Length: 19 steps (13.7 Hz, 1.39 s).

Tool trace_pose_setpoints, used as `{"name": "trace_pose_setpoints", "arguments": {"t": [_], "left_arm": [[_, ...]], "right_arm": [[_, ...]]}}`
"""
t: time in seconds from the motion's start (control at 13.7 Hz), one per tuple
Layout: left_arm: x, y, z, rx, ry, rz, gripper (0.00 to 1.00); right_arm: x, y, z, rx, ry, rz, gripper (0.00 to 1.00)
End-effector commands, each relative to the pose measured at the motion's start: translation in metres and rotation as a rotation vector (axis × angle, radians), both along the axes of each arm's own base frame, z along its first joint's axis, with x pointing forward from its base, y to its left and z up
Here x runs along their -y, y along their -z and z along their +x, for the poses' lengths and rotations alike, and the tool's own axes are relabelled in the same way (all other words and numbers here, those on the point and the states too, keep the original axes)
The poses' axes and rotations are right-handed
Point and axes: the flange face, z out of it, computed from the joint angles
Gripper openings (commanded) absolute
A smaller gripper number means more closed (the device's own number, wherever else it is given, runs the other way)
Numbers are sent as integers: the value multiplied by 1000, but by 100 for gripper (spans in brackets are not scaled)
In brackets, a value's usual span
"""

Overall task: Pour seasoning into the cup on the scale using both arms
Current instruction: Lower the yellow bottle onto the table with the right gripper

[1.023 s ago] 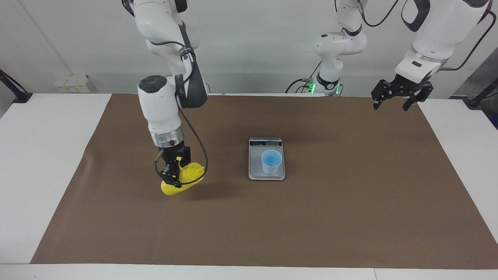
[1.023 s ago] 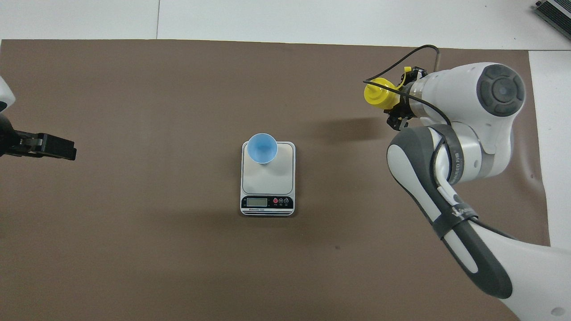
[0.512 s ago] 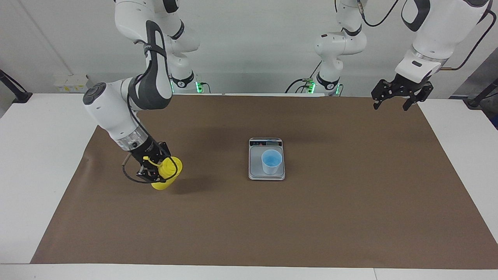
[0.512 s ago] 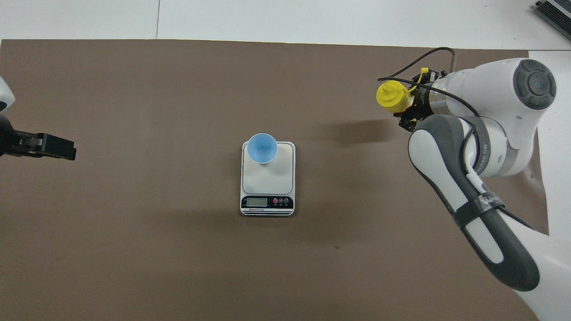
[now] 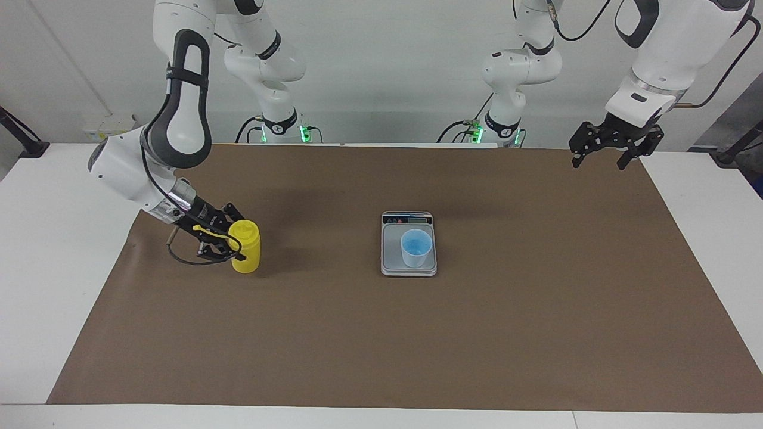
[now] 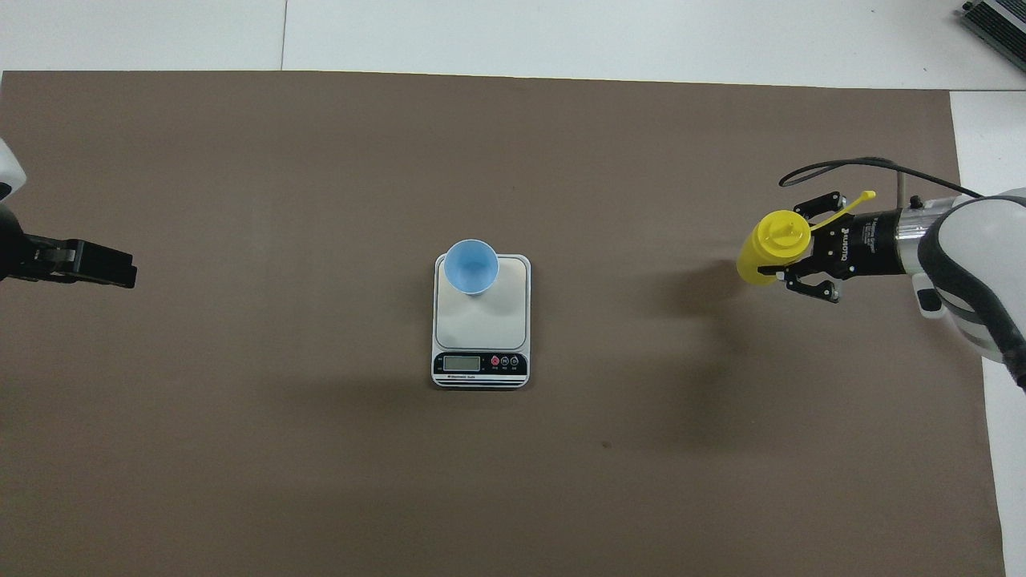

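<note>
Facing view: the bottle [image 5: 246,255] is held upright above the brown mat [image 5: 512,333] toward the right arm's end of the table, well apart from the scale [image 5: 408,243]. The right gripper [image 5: 223,241] holds it from the side, its fingers on either side of the bottle's body, pressing it. The cup [image 5: 415,248] stands upright on the scale's plate. The left gripper [image 5: 599,150] waits in the air over the mat's edge at the left arm's end, its fingers spread wide with nothing between them.

Overhead view: the bottle [image 6: 771,247] shows its yellow top, with the cap strap sticking out toward the right gripper [image 6: 789,250], whose fingers straddle it. The cup [image 6: 470,267] sits on the part of the scale [image 6: 482,320] farther from the robots, the display strip nearer to them. Only the tip of the left gripper [image 6: 104,265] shows.
</note>
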Motion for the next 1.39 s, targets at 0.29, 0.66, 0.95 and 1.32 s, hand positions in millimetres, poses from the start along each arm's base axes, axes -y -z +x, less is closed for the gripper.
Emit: {"name": "trace_pose_setpoints", "arguments": {"t": [0.29, 0.66, 0.95, 1.32], "left_arm": [[-3, -2, -6, 12, -5, -11, 100], [-7, -7, -3, 16, 6, -4, 100], [-5, -10, 14, -12, 18, 8, 100], [-5, -4, 12, -14, 17, 7, 100]], "right_arm": [[29, 25, -49, 79, -76, 86, 40], [27, 27, -49, 81, -85, 64, 100], [44, 19, -49, 77, -151, -36, 100], [80, -9, -43, 129, -227, -180, 100]]}}
